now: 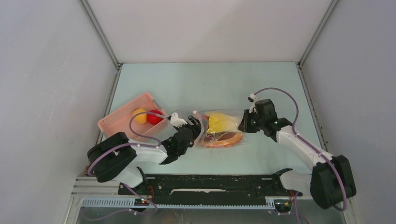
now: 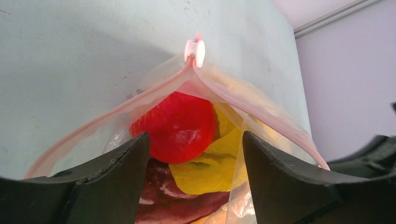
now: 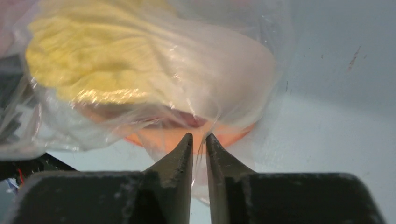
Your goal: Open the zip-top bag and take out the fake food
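red fruit [image 2: 180, 123] (left wrist only) in bag [image 2: 252, 116]

We found the worktop [image 1: 210, 84] brightly and evenly lit from above, with only faint, soft shadows under the arms toward its near edge. In the left wrist view a broad grey shade lay over the worktop, and the left tool [image 2: 195, 144] was dark and soft-edged near the lens. In the right wrist view the zip-top bag [image 3: 224, 70] showed white glare streaks and looked hazy.
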You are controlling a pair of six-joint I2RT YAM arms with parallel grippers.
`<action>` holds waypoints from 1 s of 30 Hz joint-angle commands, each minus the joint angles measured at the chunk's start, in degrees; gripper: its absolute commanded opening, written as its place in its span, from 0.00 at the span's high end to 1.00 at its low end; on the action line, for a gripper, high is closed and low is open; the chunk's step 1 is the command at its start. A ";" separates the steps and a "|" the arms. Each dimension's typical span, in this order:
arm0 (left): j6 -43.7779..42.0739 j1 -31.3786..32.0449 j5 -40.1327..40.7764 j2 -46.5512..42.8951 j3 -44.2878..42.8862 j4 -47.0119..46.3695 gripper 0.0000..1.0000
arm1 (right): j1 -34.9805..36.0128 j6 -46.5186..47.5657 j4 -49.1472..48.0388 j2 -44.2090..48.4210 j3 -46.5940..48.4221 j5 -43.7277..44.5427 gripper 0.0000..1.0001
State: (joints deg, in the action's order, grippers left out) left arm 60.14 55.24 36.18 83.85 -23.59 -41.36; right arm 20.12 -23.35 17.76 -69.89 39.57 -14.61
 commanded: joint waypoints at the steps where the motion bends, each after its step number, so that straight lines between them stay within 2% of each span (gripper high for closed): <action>1: 1.06 -1.40 -0.69 -0.95 1.18 -0.48 0.23 | 1.50 -0.20 3.28 8.85 1.02 5.76 0.74; 3: 1.10 -1.90 -1.51 -0.65 1.31 -0.95 0.23 | 1.99 0.60 3.48 12.09 2.23 9.57 0.64; 6: 1.38 -2.75 -2.40 -0.37 1.84 -1.78 0.23 | 2.47 3.11 0.67 13.69 3.89 10.96 0.54; 11: 2.15 -4.93 -5.66 0.22 2.79 -3.57 0.22 | 2.42 6.22 -4.28 5.84 9.75 6.24 0.45; 20: 2.74 -7.20 -10.89 1.14 2.58 -4.67 0.20 | 3.09 7.15 -14.35 -14.49 17.75 -3.05 0.43; 25: 2.75 -8.17 -12.16 1.65 0.92 -1.40 0.21 | 3.91 6.92 -19.53 -21.11 17.92 -5.16 0.45; 30: 3.31 -8.90 -13.80 3.82 -1.71 1.03 0.21 | 5.21 7.67 -19.79 -24.86 17.86 -5.79 0.47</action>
State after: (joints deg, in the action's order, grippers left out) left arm 62.76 47.11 24.23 86.02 -21.56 -42.35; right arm 24.16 -17.21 2.02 -92.82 55.22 -18.46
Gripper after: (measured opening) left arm 0.788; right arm 0.540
